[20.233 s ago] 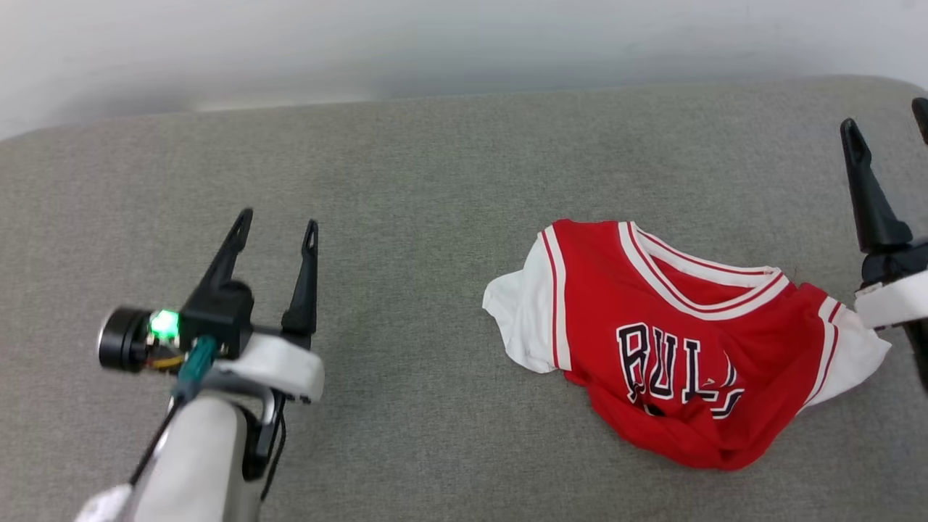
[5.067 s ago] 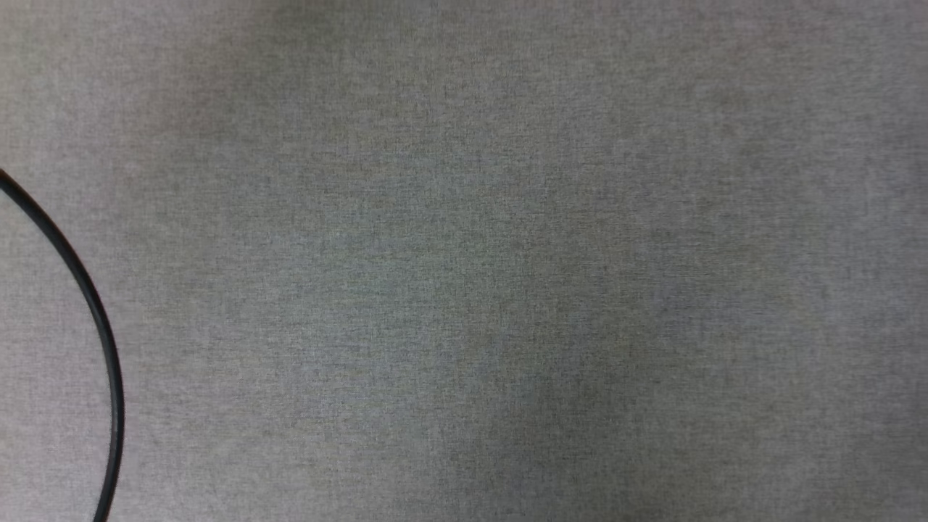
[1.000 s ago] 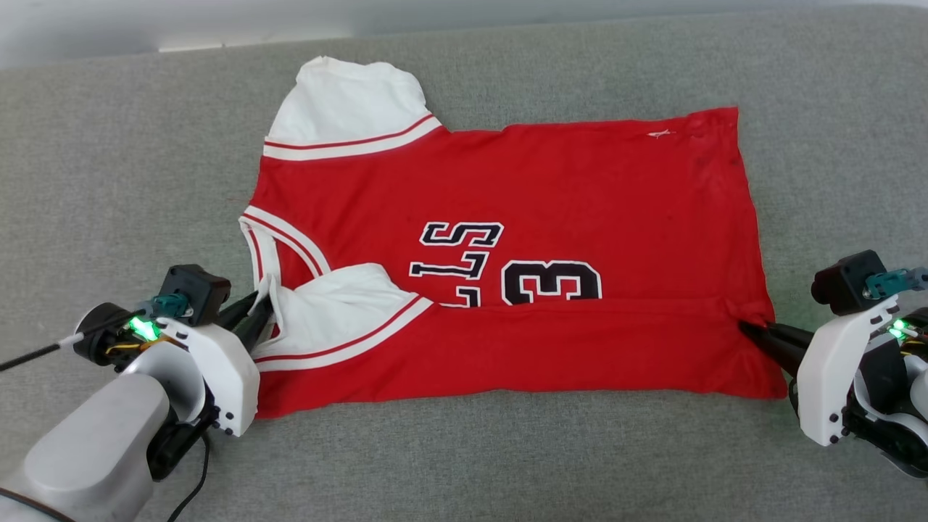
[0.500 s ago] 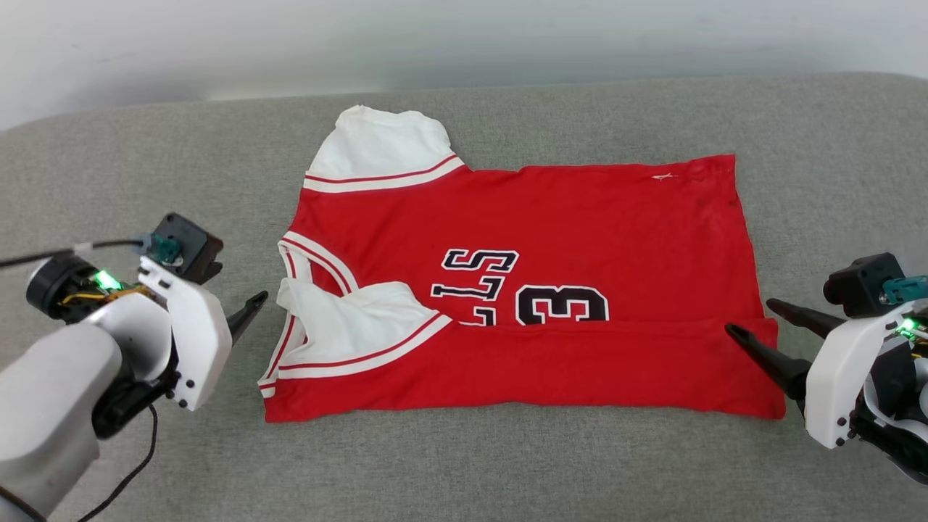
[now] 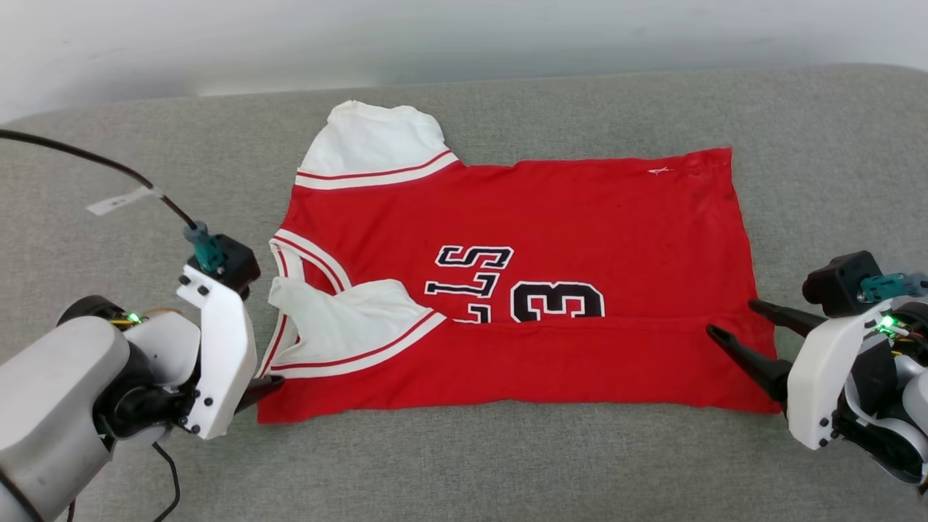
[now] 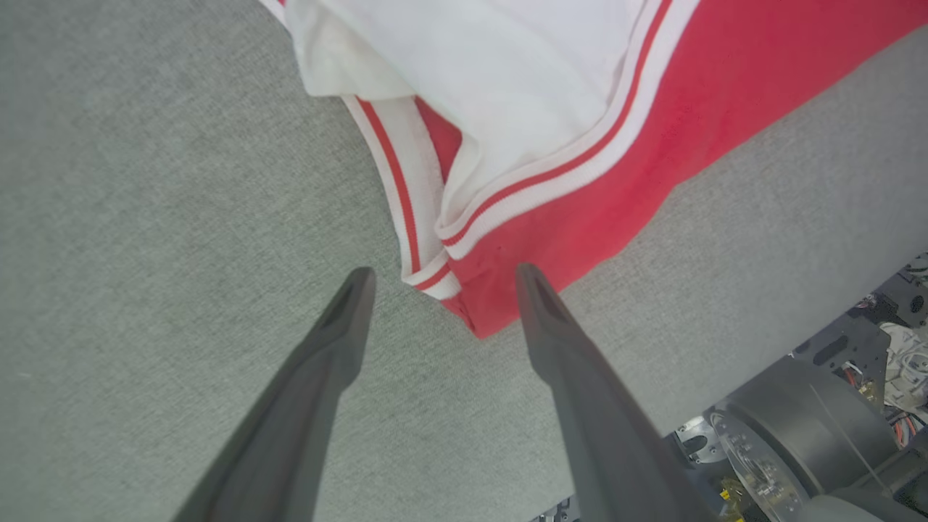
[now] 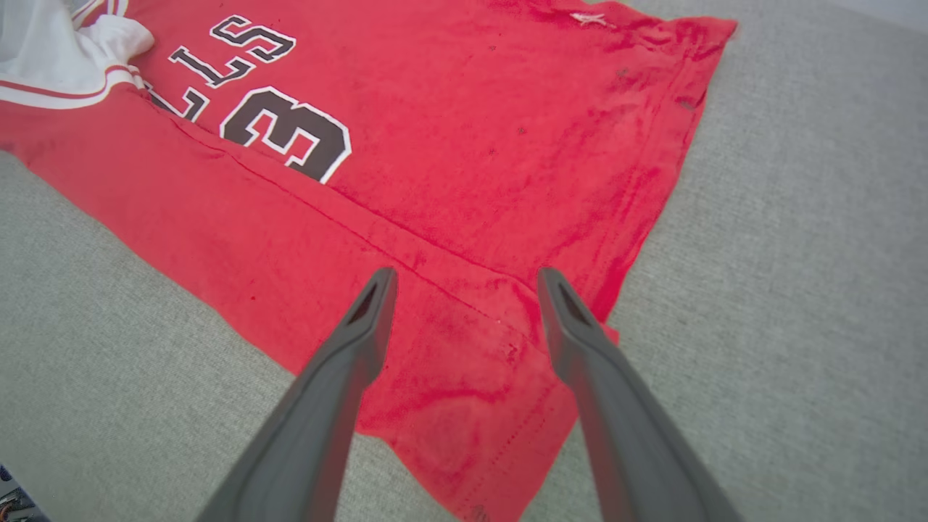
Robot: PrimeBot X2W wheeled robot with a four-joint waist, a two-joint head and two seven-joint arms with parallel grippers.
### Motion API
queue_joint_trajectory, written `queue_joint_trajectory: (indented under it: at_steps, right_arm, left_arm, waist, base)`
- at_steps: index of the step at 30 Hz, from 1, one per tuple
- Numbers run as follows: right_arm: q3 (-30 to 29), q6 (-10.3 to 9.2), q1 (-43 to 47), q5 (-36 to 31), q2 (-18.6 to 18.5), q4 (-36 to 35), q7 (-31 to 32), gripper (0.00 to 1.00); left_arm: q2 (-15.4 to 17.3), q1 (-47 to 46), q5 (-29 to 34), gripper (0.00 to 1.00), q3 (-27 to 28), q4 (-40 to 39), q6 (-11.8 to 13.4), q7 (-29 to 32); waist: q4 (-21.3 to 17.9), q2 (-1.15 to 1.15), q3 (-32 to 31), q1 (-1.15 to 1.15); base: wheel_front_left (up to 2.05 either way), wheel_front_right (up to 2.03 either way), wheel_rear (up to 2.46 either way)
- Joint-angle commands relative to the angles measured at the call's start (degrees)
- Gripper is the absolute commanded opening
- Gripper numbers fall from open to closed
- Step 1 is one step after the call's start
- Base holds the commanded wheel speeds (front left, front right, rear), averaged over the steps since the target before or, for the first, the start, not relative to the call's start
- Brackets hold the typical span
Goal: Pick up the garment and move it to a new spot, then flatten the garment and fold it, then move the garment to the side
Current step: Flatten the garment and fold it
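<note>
On the grey fabric surface (image 5: 507,464), the garment (image 5: 580,217) lies between the left gripper (image 6: 444,274) and right gripper (image 7: 467,275), both spread wide and empty.

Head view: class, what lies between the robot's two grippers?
In the head view, the garment fills that stretch: its folded red near strip runs from the left gripper to the right gripper, on grey cushion.

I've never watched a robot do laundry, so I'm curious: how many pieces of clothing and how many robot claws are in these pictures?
Clothing: 1, the red garment, lying on the grey cushion.
Claws: 2, the left gripper and the right gripper, both open.
Total: 3
</note>
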Motion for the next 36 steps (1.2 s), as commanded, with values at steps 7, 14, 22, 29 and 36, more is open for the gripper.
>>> queue_joint_trajectory:
  at_steps: [7, 14, 22, 29, 36]
  right_arm:
    - [0.9, -0.04, -2.3, -0.5, 1.3, -0.3, 1.3, 1.0]
    - [1.7, -0.04, -3.3, 0.2, 1.6, 0.7, 1.0, 1.0]
    - [1.7, -0.04, -6.8, -0.5, -0.9, 0.4, 2.7, 1.0]
    - [7.0, -0.04, -12.8, 1.9, -6.8, -2.7, 17.6, 1.0]
    - [11.7, -0.04, -16.0, 7.1, -9.4, -2.0, 31.0, 1.0]
  left_arm:
    - [-2.9, 1.2, -1.1, 1.0, -1.5, 6.2, 2.0, 2.6]
    - [-5.8, 2.6, 0.1, 0.0, -4.2, 11.4, 0.8, 2.5]
    - [-6.2, 0.9, 1.0, 0.0, -4.4, 12.1, -1.0, 0.5]
    - [-4.5, -1.3, 1.9, 0.0, -5.2, 8.1, -1.9, -0.4]
    - [-3.9, -3.0, 2.3, 0.0, -5.5, 4.6, -2.1, -0.6]
  waist:
    - [-2.1, 0.0, 1.9, 0.0]
    - [-2.7, 0.0, 2.4, 0.0]
    - [-2.2, 0.0, 0.3, 0.0]
    - [-1.5, 0.0, -1.1, 0.0]
    - [-0.2, 0.0, 0.3, 0.0]
  base:
    - [0.0, 0.0, 0.0]
    - [0.0, 0.0, 0.0]
    - [0.0, 0.0, 0.0]
    - [0.0, 0.0, 0.0]
    - [0.0, 0.0, 0.0]
